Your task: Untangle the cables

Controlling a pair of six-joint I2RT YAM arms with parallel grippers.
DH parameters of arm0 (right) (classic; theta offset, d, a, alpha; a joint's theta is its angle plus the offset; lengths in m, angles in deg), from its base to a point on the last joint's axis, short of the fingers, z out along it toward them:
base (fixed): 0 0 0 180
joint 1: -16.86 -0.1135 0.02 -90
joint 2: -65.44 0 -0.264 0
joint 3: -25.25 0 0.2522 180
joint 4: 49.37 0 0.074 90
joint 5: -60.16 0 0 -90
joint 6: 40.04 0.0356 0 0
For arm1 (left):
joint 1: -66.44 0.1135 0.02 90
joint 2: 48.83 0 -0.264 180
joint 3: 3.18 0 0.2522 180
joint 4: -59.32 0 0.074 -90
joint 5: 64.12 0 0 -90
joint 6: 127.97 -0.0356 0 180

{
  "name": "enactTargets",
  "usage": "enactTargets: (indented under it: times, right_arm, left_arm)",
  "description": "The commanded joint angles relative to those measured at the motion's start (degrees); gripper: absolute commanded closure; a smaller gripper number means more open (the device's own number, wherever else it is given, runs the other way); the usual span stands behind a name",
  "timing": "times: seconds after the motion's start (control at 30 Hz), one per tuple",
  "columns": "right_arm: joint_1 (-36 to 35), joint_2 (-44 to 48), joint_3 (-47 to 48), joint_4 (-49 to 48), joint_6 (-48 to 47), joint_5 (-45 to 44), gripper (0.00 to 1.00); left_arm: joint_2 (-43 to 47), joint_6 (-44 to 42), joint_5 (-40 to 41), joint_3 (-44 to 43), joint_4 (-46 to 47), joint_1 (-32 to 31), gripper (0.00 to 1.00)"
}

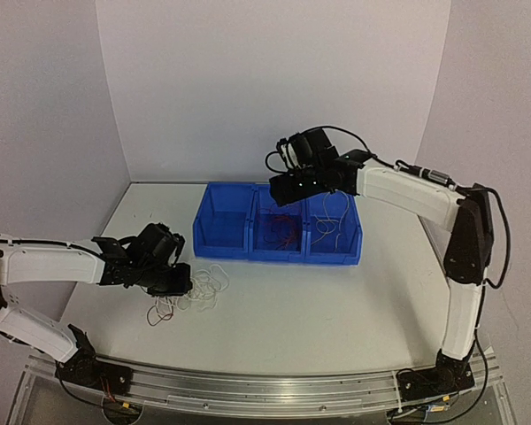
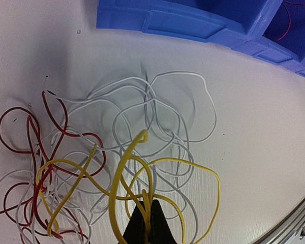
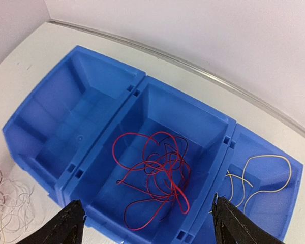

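On the table just in front of the bins, the tangle of cables (image 2: 112, 152) lies in a loose pile, with white, red and yellow loops crossing each other. Your left gripper (image 2: 145, 211) is pinched tight on a yellow cable (image 2: 123, 168) at the near edge of that pile, so the step in hand reads as pulling one yellow strand free. Your right gripper (image 3: 146, 203) hangs over the middle bin (image 3: 193, 117), fingers spread wide, nothing between them. Red cables (image 3: 157, 173) sit in that bin below it, and a couple of pale yellow ones (image 3: 267, 158) lie in the right bin (image 3: 279, 203). It looks like sorting by colour.

Next move, my guess: open your left gripper and let the yellow cable go, low over the pile. It threads through red and white loops, and those would likely drag along in a lift, so your free arm may need to pin the pile.

No brand, label or writing is readable in any view.
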Motion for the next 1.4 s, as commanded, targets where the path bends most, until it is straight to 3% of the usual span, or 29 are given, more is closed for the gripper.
enactTargets:
  times: [0.0, 0.2, 0.33, 0.43, 0.67, 0.77, 0.9, 1.1, 1.27, 1.37]
  right_arm:
    - [-1.6, 9.3, -4.6, -0.3, -3.6, 3.1, 0.15]
    - [-3.4, 18.6, -16.7, -0.3, -4.7, 13.6, 0.15]
    - [-6.6, 24.2, -26.8, -1.1, -8.0, 17.7, 0.14]
    - [-8.0, 27.3, -33.6, -3.2, -5.3, 21.0, 0.15]
    - [-9.1, 32.0, -46.0, -6.2, -0.7, 18.3, 0.15]
    - [-9.1, 32.9, -48.3, -6.2, -0.1, 17.7, 0.15]
    - [-9.1, 32.9, -49.7, -6.3, 0.0, 16.7, 0.15]
    - [-9.7, 29.2, -48.1, -6.5, -0.2, 19.9, 0.14]
    - [-11.9, 21.9, -43.6, -6.7, 1.1, 20.2, 0.15]
    - [-13.0, 17.0, -40.6, -6.7, 1.5, 17.1, 0.18]
  left_arm:
    - [-1.9, -2.2, -4.3, -2.7, 4.5, 0.1, 0.99]
    - [-5.0, -3.5, -10.2, -4.3, 9.0, -0.9, 1.0]
    - [-7.8, -4.9, -13.2, -6.5, 12.3, -4.4, 1.0]
    - [-10.5, -6.4, -12.9, -9.5, 12.4, -8.1, 1.0]
    - [-14.1, -8.6, -16.1, -12.1, 14.2, -11.3, 0.97]
    - [-14.2, -7.5, -12.8, -12.3, 11.6, -11.3, 0.8]
    - [-12.0, -6.5, -9.1, -12.4, 7.5, -11.3, 0.49]
    - [-3.0, -4.5, -2.9, -12.8, 0.6, -11.3, 0.2]
    - [3.1, -0.3, 5.5, -12.6, -9.7, -11.3, 0.03]
    - [4.9, 1.3, 6.3, -10.8, -13.1, -11.3, 0.01]
